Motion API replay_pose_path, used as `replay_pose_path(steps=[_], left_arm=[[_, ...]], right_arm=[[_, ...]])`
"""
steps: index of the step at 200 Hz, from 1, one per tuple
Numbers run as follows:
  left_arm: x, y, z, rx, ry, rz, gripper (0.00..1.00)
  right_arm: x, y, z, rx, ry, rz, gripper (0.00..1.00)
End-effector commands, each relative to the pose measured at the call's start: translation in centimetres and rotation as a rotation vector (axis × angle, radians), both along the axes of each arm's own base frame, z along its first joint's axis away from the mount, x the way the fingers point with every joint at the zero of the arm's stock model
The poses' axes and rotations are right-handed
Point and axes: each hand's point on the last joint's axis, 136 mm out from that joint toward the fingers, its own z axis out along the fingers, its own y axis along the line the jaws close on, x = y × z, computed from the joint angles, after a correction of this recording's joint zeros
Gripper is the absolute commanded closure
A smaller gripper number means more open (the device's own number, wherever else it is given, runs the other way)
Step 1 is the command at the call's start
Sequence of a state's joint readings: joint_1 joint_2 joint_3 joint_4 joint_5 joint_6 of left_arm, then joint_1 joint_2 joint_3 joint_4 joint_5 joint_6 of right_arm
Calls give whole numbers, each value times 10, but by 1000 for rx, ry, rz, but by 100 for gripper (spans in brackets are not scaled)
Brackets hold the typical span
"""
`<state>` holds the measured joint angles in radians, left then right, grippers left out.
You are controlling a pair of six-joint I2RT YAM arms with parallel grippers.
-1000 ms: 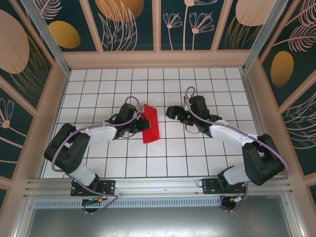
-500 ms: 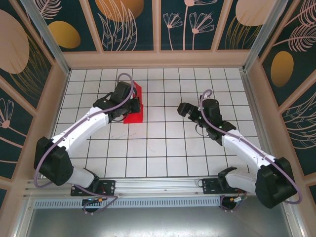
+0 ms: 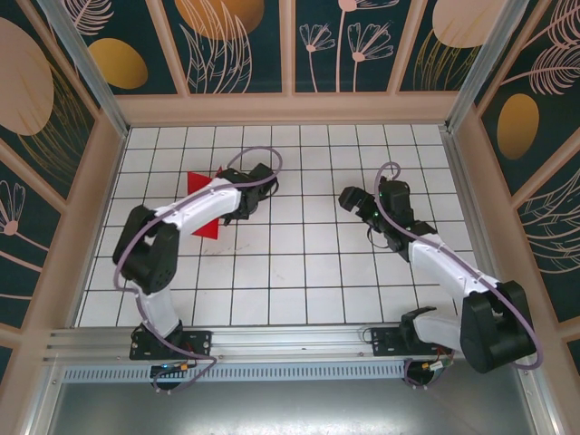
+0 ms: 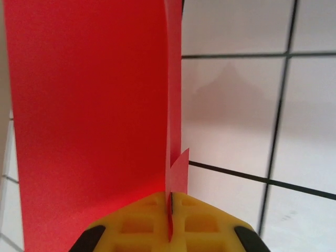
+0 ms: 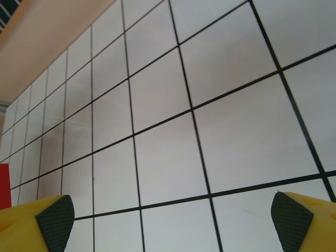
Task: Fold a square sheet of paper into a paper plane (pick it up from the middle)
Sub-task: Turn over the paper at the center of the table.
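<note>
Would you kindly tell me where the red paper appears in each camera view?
Top external: red paper left of centre, partly hidden by the left arm.
Left wrist: red paper fills the left half, pinched in the left tool.
Right wrist: red paper is a sliver at the left edge.
Shared landmark: the black-lined white grid table.

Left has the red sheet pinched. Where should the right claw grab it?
Probably the free edge away from the left claw, pads on both flat faces: the square sheet of paper is thin and doubled over. The open right claw would approach from the right.
</note>
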<state>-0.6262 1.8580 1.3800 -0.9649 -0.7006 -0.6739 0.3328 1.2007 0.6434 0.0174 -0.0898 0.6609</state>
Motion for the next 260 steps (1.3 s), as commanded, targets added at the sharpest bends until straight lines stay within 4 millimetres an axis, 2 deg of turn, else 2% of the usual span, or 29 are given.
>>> replay_pose_path(steps=[1, 31, 76, 94, 124, 143, 160, 186, 198, 211, 227, 239, 252, 257, 260], left_arm=[[2, 5, -1, 172, -8, 8, 100], [8, -23, -22, 177, 11, -24, 100], [14, -62, -52, 21, 50, -61, 97], [17, -72, -56, -28, 59, -76, 95], [21, -91, -61, -120, 72, -104, 88], [24, -110, -63, -215, 78, -126, 76], [28, -134, -51, -343, 66, -171, 61], [36, -179, -15, -615, 27, -274, 32], [37, -196, 2, -754, 11, -317, 24], [39, -207, 22, -890, -14, -346, 17], [42, -205, 41, -1013, -47, -348, 10], [45, -193, 53, -1088, -84, -327, 6], [50, -172, 61, -1126, -140, -280, 1], [53, -159, 55, -1113, -158, -236, 1], [54, -151, 64, -1113, -192, -223, 1]], right_arm=[[6, -1, -1, 15, 22, 8, 1], [8, -6, -4, 0, 32, 15, 1], [9, -16, -10, 2, 47, -15, 1], [8, -21, -11, 1, 49, -30, 1], [7, -27, -14, 5, 61, -48, 1], [8, -27, -15, 13, 64, -49, 1], [10, -25, -14, 23, 63, -41, 1], [12, -20, -14, 47, 70, -27, 2], [13, -16, -13, 65, 73, -14, 2], [13, -12, -13, 83, 77, 5, 3], [14, -3, -14, 111, 83, 39, 4], [14, 5, -16, 132, 93, 70, 6], [15, 18, -16, 141, 97, 111, 10], [16, 24, -16, 140, 98, 125, 12], [16, 28, -15, 140, 97, 136, 13]])
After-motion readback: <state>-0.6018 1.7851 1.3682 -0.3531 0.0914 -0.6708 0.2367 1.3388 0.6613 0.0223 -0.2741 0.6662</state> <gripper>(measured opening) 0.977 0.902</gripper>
